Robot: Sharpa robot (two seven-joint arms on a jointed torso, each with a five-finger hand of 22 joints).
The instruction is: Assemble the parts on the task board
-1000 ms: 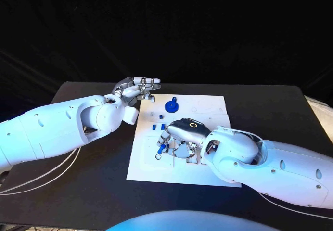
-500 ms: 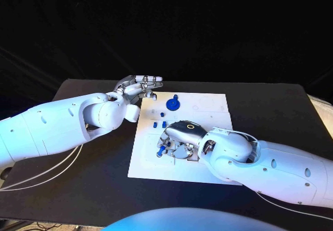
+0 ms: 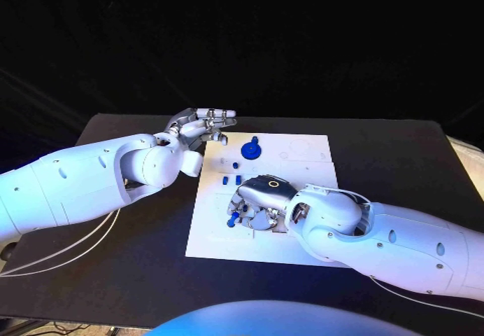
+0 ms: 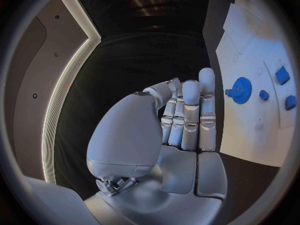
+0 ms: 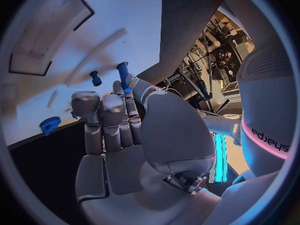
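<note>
On the task board (image 3: pixel 303 150), right hand (image 3: pixel 260 203) pinches a blue peg (image 5: pixel 123 75); left hand (image 3: pixel 202 124) at far-left corner, fingers straight, holds nothing.

hand: right hand (image 5: pixel 119 135) over the board, a blue peg (image 5: pixel 124 75) at its fingertips
board: white task board (image 5: pixel 125 15)
gear: blue gear (image 5: pixel 50 124) near the board's edge

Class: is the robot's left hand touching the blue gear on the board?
Apart. The left wrist view shows bare white board between the left hand and the blue gear.
</note>
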